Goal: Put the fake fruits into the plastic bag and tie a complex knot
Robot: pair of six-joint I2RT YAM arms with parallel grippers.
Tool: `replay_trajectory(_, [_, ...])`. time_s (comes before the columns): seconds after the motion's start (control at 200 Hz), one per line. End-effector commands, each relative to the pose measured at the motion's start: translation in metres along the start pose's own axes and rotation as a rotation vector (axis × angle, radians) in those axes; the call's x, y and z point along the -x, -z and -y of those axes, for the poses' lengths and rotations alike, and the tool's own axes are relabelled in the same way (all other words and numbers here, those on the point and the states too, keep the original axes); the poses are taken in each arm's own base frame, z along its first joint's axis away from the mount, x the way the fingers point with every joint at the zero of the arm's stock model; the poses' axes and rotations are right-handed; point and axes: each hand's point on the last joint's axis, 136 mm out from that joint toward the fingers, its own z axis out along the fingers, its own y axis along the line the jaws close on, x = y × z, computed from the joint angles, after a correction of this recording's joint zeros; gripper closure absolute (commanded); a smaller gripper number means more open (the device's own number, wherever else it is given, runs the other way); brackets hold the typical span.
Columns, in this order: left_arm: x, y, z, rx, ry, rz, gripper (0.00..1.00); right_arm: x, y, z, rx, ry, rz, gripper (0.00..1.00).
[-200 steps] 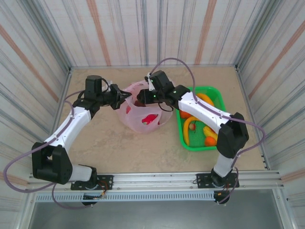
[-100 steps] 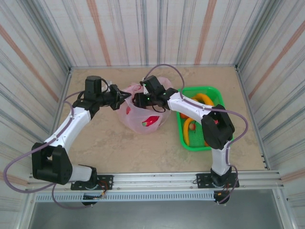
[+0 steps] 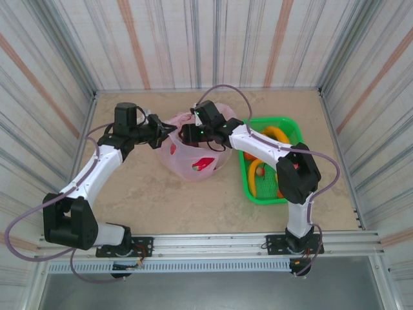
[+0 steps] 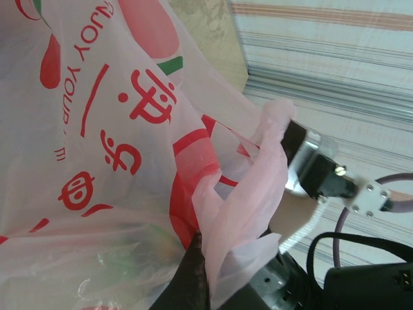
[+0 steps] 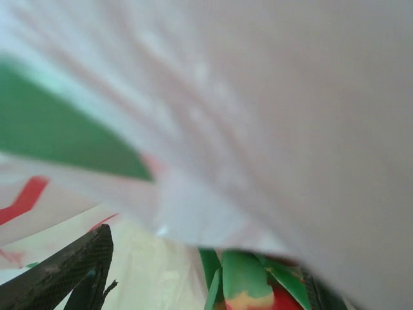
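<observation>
The pink plastic bag stands open at mid-table, printed with red peaches. My left gripper is shut on the bag's left handle, the pink strip pinched beside its dark finger. My right gripper sits in the bag's mouth, its fingers spread wide and open. Blurred bag film lies over the right wrist camera. A red fruit with green leaves shows low between the jaws, near the right finger. A red fruit lies inside the bag.
A bright green basket stands right of the bag with yellow bananas, orange balls and a brown piece. The right forearm crosses the basket. Striped walls enclose the table on three sides.
The right arm swung left and its gripper went deeper over the bag's mouth, mostly in the first half second. The left gripper kept its hold on the handle without moving.
</observation>
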Motion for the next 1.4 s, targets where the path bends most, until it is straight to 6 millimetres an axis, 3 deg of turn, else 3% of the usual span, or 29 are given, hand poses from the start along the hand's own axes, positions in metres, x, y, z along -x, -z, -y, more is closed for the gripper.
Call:
replay_trajectory(0.0, [-0.002, 0.006, 0.0, 0.0, -0.015, 0.0, 1.0, 0.008, 0.021, 0.0, -0.009, 0.0, 0.024, 0.23])
replay_trajectory(0.255, [-0.001, 0.004, -0.004, 0.01, -0.015, -0.001, 1.0, 0.005, 0.035, -0.003, -0.006, -0.005, 0.02, 0.22])
replay_trajectory(0.446, [-0.001, 0.002, -0.01, 0.02, -0.013, -0.005, 1.0, 0.006, 0.056, -0.013, 0.027, -0.025, 0.014, 0.14])
replay_trajectory(0.736, [-0.002, 0.002, -0.014, 0.021, -0.011, -0.002, 1.0, 0.009, 0.103, -0.029, 0.081, -0.042, 0.038, 0.05])
replay_trajectory(0.942, [-0.002, 0.004, -0.016, 0.02, -0.01, 0.006, 1.0, 0.015, 0.155, -0.032, 0.095, -0.031, 0.08, 0.04])
replay_trajectory(1.162, [-0.002, 0.006, -0.016, 0.017, -0.011, 0.012, 1.0, 0.011, 0.21, -0.003, 0.048, -0.072, 0.117, 0.04])
replay_trajectory(1.398, [-0.002, 0.01, -0.017, 0.013, -0.013, 0.014, 1.0, -0.024, 0.25, 0.058, -0.145, -0.129, 0.055, 0.04])
